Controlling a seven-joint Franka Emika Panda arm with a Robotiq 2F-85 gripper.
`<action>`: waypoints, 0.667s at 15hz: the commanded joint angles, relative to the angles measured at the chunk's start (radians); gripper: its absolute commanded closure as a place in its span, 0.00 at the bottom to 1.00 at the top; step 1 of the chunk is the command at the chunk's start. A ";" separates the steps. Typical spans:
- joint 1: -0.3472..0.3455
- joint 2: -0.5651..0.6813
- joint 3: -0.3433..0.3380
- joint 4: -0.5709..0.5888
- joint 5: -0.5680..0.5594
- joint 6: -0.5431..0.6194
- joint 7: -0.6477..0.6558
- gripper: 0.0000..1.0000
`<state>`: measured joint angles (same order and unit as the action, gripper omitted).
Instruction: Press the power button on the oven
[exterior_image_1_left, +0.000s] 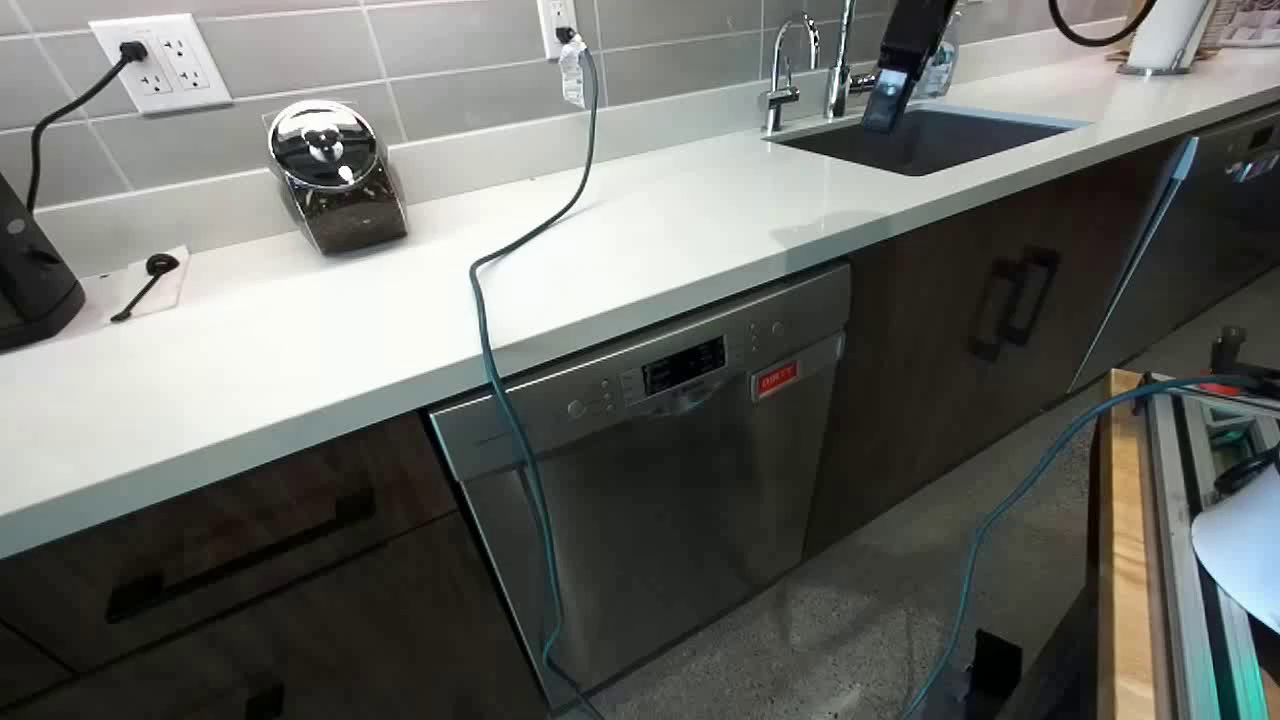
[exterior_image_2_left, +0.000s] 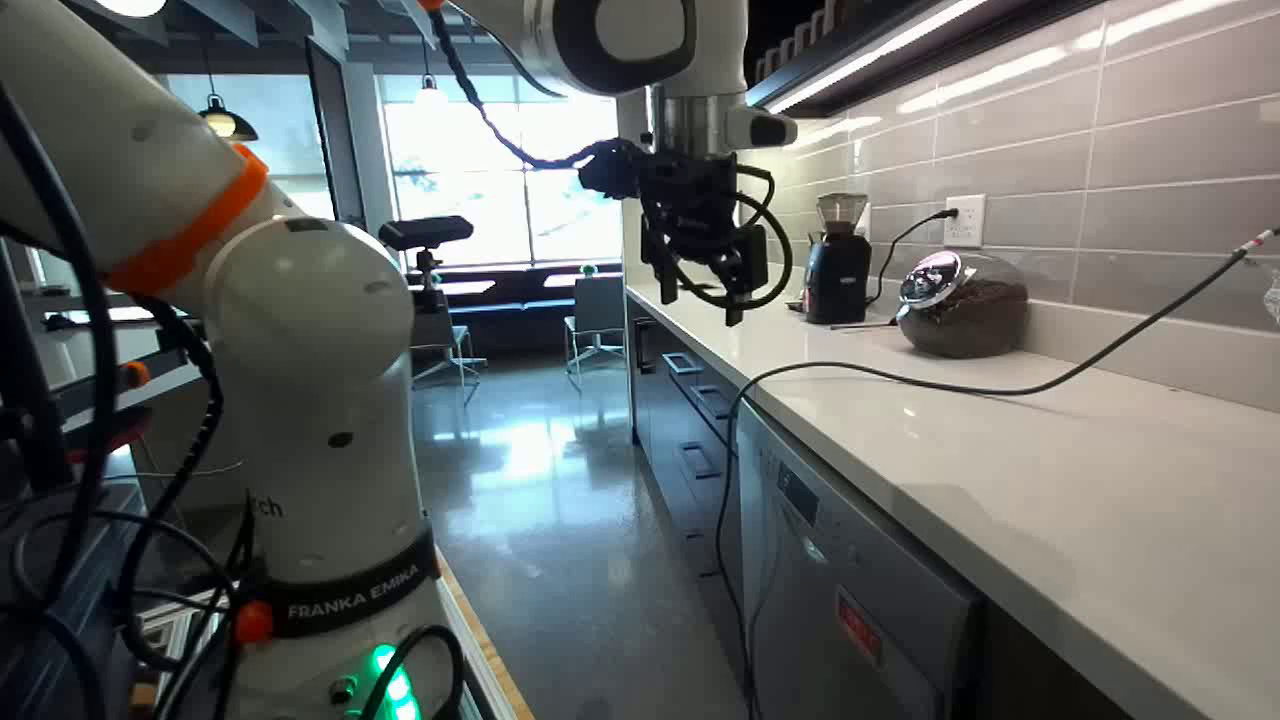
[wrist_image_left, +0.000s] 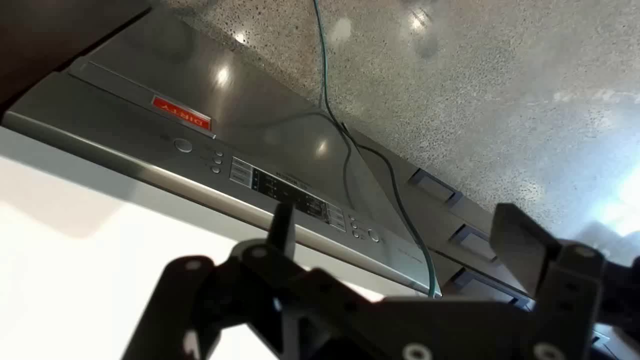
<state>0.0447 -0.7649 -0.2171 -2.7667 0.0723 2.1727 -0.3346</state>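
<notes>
The claw (wrist_image_left: 396, 210) has its fingers (wrist_image_left: 517, 240) spread wide with nothing between them, pointing down above the height of the bench (exterior_image_1_left: 650, 250) and touching nothing that I can see, so I judge the work to be at the approach, with the press itself left to do. In the wrist view the control strip (wrist_image_left: 235, 191) lies ahead, its dark display (wrist_image_left: 277, 189) partly hidden by one finger. A round button (wrist_image_left: 183, 145) sits near the red DIRTY label (wrist_image_left: 181, 113) and another round button (wrist_image_left: 373, 235) past the display's opposite end; which of them is power I cannot tell, nor whether the display is lit, so nothing here confirms a press. What remains, as I see it, is to settle on the button, bring a fingertip down in line with it, perhaps after closing the fingers, and push. A cable (exterior_image_1_left: 486, 340) hangs near the second button and could snag on the way in. In both exterior views the dishwasher stands under the bench's front edge, its front closed, between drawers (exterior_image_1_left: 250, 520) and cabinet doors (exterior_image_1_left: 920, 400). Farther off, a jar (exterior_image_2_left: 963, 310) and a grinder (exterior_image_2_left: 838, 270) stand toward the bench's back, needing no part in this.
</notes>
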 joint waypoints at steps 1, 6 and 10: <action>-0.009 0.002 0.009 -0.011 0.008 -0.005 -0.005 0.00; -0.009 0.012 0.010 -0.032 0.008 -0.005 -0.006 0.00; -0.009 0.012 0.010 -0.032 0.008 -0.005 -0.006 0.00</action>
<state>0.0448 -0.7538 -0.2168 -2.8009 0.0722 2.1713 -0.3346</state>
